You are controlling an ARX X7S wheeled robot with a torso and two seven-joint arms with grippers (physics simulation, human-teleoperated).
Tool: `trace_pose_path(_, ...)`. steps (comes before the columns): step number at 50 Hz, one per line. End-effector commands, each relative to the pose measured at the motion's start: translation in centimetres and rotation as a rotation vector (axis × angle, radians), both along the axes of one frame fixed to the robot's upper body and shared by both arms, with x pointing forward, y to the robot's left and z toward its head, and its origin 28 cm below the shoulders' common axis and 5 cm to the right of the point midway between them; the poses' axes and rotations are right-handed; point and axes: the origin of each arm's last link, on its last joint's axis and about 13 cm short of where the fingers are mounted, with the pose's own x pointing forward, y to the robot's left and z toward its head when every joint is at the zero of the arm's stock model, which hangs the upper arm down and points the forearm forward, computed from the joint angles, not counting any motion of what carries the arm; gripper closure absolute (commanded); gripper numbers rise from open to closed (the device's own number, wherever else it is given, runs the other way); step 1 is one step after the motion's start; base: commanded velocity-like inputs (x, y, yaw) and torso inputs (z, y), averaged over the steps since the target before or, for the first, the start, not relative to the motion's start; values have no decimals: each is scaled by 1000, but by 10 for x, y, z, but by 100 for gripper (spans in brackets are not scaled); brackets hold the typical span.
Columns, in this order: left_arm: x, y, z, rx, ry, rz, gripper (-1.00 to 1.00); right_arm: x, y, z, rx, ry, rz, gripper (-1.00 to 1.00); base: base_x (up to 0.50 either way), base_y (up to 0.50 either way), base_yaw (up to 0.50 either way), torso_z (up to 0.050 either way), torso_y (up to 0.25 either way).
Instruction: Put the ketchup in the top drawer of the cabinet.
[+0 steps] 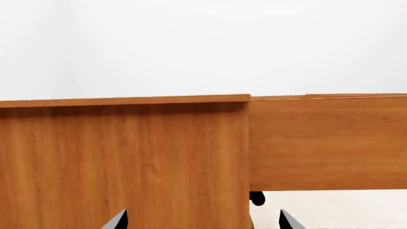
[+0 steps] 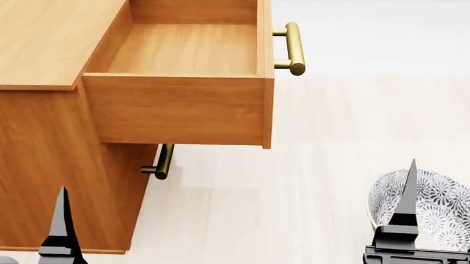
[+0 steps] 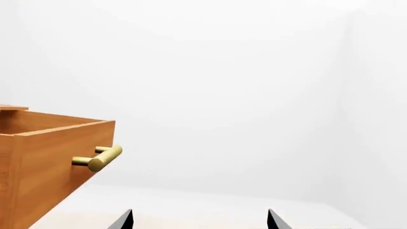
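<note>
- The top drawer is pulled well out of the cabinet, and its wooden floor lies bare, so you have a ready place to drop the can straight down.
- Its brass handle sticks out from the drawer front on the side away from the cabinet body; the lower drawer's handle sits beneath the open drawer, with that drawer shut.
- The ketchup appears in none of the three views, so you cannot place it from here; you will likely need to find it first.
- Your left pincer faces the cabinet's side, beside the drawer, its two tips standing apart with nothing between them.
- Your right pincer looks past the drawer handle into open room, tips likewise spread and empty.
- A grey-patterned bowl rests on the pale floor, well away from the cabinet, behind the right pincer; it is not your target.
</note>
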Motion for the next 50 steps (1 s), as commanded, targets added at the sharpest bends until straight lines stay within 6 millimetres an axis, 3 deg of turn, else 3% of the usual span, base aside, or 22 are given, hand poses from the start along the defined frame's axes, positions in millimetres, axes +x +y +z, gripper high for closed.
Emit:
trace_pose_path(1, 4, 0, -4, 0, 11, 8, -100, -9, -22, 1, -24, 18, -32, -100, 0, 0, 0, 0, 0)
trace_pose_path(23, 7, -1, -8, 4, 23, 16, -100, -23, -53, -15, 24, 82, 50, -100, 0, 0, 0, 0, 0)
trace_pose_path(50, 11, -3, -11, 9, 34, 17, -100, -77, -69, -40, 29, 117, 31, -100, 0, 0, 0, 0, 0)
